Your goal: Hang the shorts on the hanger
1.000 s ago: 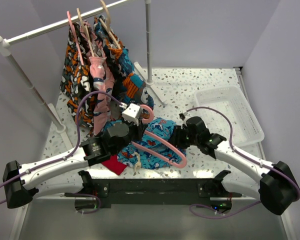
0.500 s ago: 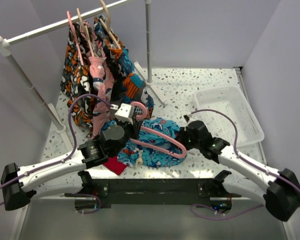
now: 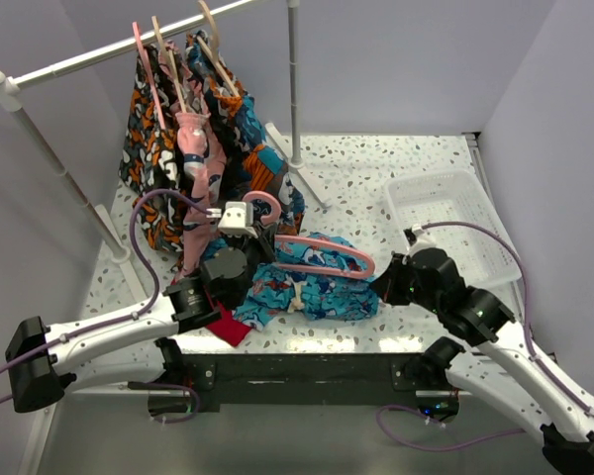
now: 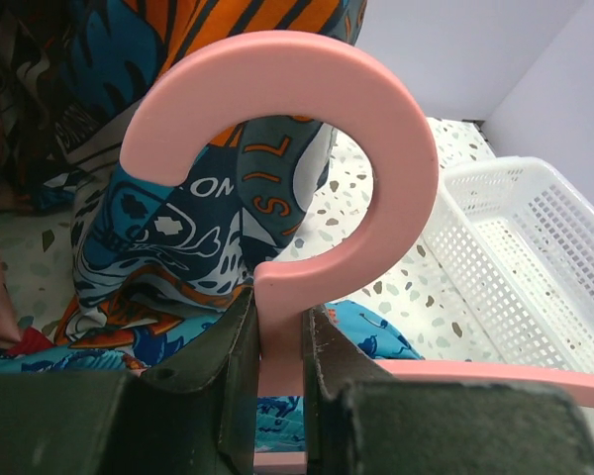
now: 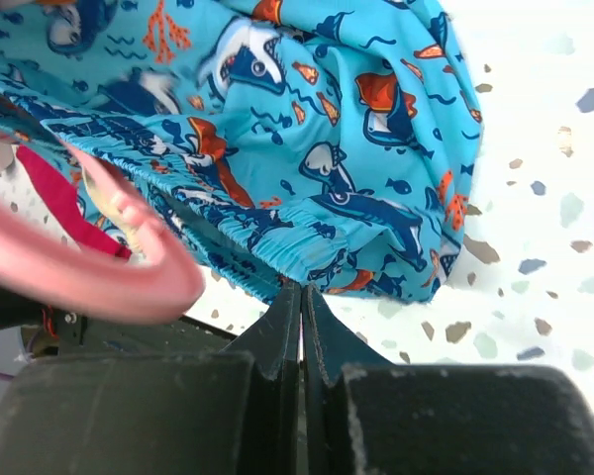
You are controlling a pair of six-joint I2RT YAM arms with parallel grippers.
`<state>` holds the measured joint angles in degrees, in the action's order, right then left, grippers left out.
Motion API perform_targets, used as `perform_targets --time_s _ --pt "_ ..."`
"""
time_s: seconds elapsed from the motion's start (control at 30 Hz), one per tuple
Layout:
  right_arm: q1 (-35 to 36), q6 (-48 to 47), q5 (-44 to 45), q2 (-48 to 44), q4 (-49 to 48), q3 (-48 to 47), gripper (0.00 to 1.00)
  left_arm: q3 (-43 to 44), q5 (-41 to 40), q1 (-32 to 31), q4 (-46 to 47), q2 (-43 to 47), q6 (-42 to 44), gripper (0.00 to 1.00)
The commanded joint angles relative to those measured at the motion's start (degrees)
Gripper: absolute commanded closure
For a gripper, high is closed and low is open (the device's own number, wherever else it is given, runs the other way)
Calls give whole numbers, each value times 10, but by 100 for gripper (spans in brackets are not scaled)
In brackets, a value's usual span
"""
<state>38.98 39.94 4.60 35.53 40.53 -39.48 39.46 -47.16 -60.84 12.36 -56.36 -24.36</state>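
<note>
Salmon-pink plastic marks the hanger (image 3: pixel 364 262) from above. It lies slantwise over the far part of the shorts (image 3: pixel 317 294), which are bunched on the table (image 3: pixel 376 168) near the middle of its near edge. The left hand (image 3: pixel 260 231) is at the hanger's neck and the right hand (image 3: pixel 381 292) at the shorts' right end. A red cloth (image 3: pixel 228 329) lies just beside the shorts on the left. A white basket (image 3: pixel 455 223) sits by the right edge, and patterned garments (image 3: pixel 168 139) hang over the far left corner.

From the left wrist, the left hand (image 4: pixel 277 332) stands narrowly open, with both fingers (image 4: pixel 223 356) pressed on the hanger (image 4: pixel 277 54) just below its hook.

From the right wrist, the right hand (image 5: pixel 299 302) is closed tight. Its tips meet at the gathered hem of the shorts (image 5: pixel 307 148) and seem to nip only a thin fold. The hanger (image 5: pixel 89 272) is a blur just beside them.

Such a slight pinch could let the hem slip out if the fabric is pulled taut. The hanger, clamped at one narrow point, could swivel between the fingers if cloth drags on its far end. I cannot tell whether any fabric is around the bar.
</note>
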Motion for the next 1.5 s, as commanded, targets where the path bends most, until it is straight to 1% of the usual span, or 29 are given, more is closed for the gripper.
perform_targets --time_s 0.0,0.17,0.27,0.43,0.7,0.8,0.97,1.2,1.37,1.43,1.47 --pt "0 -5 48 -9 95 -64 100 -13 -57 1 75 3 17 100" --pt "0 -8 71 0 140 -117 100 -33 -64 1 93 8 17 100" --pt "0 -15 70 2 156 -141 100 -32 -71 1 93 -2 17 100" --pt "0 -21 90 13 169 -189 100 -35 -60 1 98 -7 16 100" --pt "0 -53 62 83 167 -297 100 -30 -72 -10 100 -27 19 100" --pt "0 -58 38 110 157 -316 100 -21 -72 -16 105 -31 26 100" --pt "0 -59 -6 151 125 -346 100 20 -75 -40 112 -48 52 100" --pt "0 -69 -20 199 113 -434 100 77 -54 -57 104 -65 69 100" --pt "0 -72 -30 225 112 -479 100 146 -29 -72 67 -84 70 100" --pt "0 -75 -23 229 125 -510 100 176 -29 -82 55 -88 74 100" --pt "0 -79 -20 233 132 -523 100 187 -34 -85 33 -92 74 100"
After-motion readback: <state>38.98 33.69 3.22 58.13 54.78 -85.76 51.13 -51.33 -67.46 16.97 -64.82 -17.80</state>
